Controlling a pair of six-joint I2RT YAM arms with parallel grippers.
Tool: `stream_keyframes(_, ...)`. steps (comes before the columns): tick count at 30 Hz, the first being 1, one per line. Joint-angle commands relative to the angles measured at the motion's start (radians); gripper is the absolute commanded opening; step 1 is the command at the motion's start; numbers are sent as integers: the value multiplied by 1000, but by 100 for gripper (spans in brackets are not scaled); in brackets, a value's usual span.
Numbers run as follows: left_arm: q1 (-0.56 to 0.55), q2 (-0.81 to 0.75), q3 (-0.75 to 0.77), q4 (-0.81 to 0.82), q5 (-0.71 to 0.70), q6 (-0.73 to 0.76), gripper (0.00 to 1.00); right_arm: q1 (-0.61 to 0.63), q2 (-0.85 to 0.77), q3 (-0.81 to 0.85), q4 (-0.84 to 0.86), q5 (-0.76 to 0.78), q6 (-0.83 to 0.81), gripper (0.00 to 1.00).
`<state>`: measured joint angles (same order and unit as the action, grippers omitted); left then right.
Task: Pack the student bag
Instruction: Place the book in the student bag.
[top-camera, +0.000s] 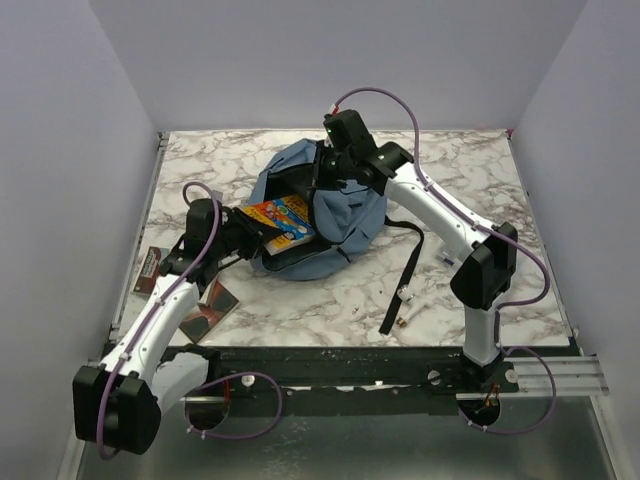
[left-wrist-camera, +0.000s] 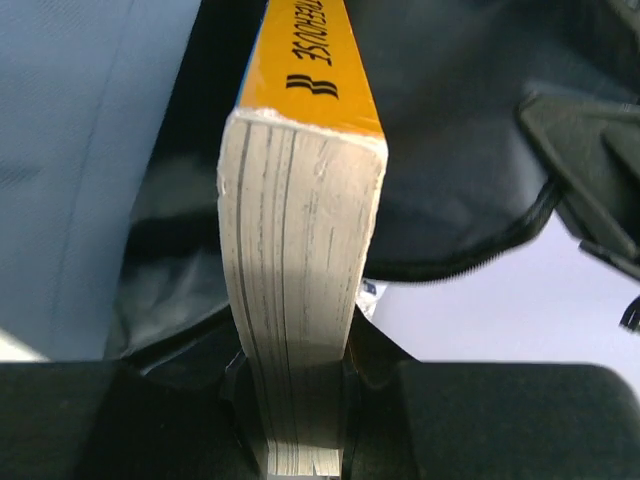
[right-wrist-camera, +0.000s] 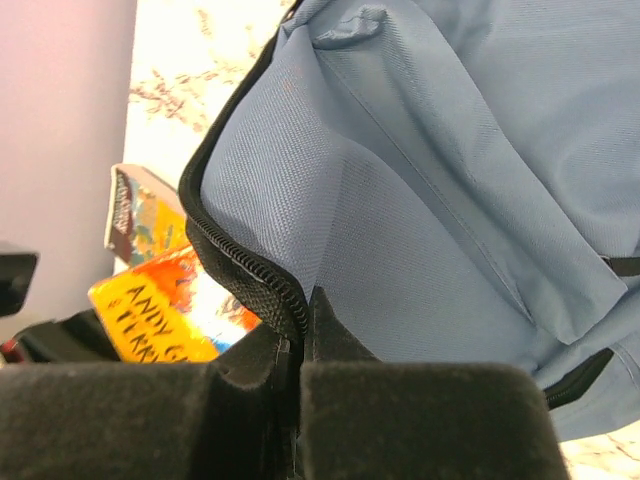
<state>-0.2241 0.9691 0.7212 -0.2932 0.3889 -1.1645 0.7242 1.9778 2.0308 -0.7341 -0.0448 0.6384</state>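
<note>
On the marble table (top-camera: 480, 170) the student bag (top-camera: 352, 215) is laid open near the middle. A thick book (left-wrist-camera: 300, 280) is clamped in the left tool (left-wrist-camera: 300, 440) at the bag's mouth. The zipper edge (right-wrist-camera: 250, 275) of the bag is pinched in the right tool (right-wrist-camera: 300, 395).

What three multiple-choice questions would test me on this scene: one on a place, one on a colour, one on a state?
1. Where is the paperback book? A) at the student bag's opening B) on the floor C) against the far wall
2. What colour is the book's spine? A) green B) orange-yellow C) white
3. What is the right pincer doing? A) hanging open B) shut on the bag's zip edge C) shut on a pen
Answers: 1 A, the left pincer holds it at the opening; 2 B, the left wrist view shows it; 3 B, it pinches the zip.
</note>
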Motion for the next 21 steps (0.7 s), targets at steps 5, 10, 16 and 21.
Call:
stream_keyframes(5,-41,97,-44,418,-198,-109,0,-13,-106,-61,231,-221,148,1)
stream_keyframes(10,-87,225,-60,568,-303,-153,0,-25,-107,-75,288,-304,197,0)
stream_keyframes(16,-157,348,-30,793,-357,-191,0,-26,-82,-48,295,-387,214,1)
stream_keyframes(21,-222,505,97,818,-436,-213,0,-28,-85,-55,294,-421,213,1)
